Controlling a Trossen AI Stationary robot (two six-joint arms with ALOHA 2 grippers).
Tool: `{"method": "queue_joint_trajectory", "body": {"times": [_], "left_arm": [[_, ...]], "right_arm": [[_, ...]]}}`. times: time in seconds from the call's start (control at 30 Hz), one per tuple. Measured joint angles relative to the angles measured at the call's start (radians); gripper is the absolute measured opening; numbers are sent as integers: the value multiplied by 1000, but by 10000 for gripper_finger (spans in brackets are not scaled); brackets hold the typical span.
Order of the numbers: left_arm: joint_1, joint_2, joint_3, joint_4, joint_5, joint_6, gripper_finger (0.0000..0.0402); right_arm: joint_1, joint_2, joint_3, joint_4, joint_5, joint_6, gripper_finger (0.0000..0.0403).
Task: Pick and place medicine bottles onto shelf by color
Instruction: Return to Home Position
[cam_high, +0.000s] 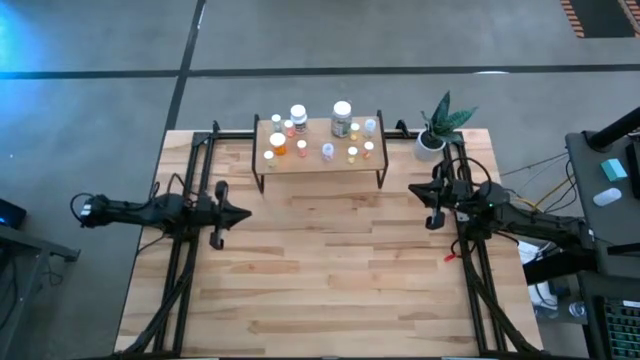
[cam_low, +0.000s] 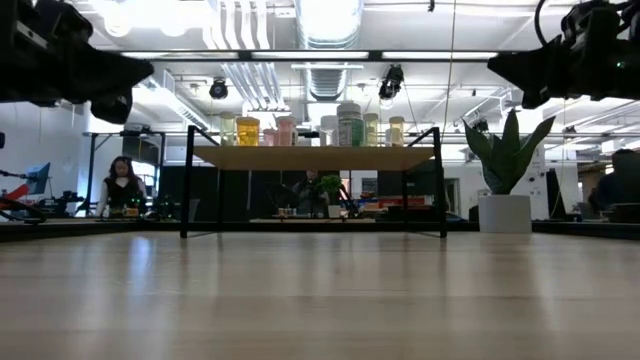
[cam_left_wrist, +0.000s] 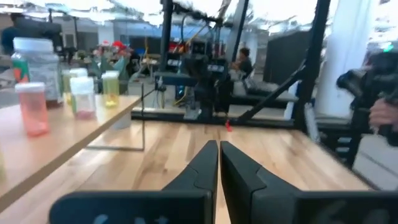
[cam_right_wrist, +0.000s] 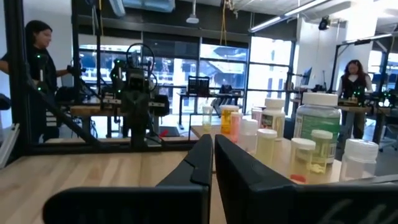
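The left gripper (cam_high: 244, 213) hangs over the left side of the table (cam_high: 320, 280), its jaws pressed together on nothing and pointing toward the middle. At the table's far edge the shelf (cam_high: 315, 163) carries the medicine bottles (cam_high: 327, 150): small white-capped cylinders, orange and pink toward its left, a larger green-labelled one near the middle, and yellow ones to the right. The right gripper (cam_high: 418, 190) hovers just off the shelf's right end near the potted plant (cam_high: 432, 140), its jaws likewise closed and empty.
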Motion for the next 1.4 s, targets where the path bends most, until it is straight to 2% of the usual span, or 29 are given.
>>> {"method": "queue_joint_trajectory", "body": {"times": [0.23, 0.33, 0.47, 0.6, 1.4], "left_arm": [[0, 1, 0, 4, 48, 0, 0], [0, 6, -1, 4, 116, -16, 0], [0, 1, -1, 3, 57, -18, 0], [0, 4, -2, 3, 55, -15, 0], [0, 9, -3, 4, 50, -13, 0]], "right_arm": [[0, 2, 0, -2, -4, -8, 8], [0, 2, 0, -2, -4, 4, 8], [0, 2, 0, -2, -6, 15, 8], [0, 2, 0, -3, 1, 63, 8], [0, 2, -1, -3, 2, 49, 8]]}}
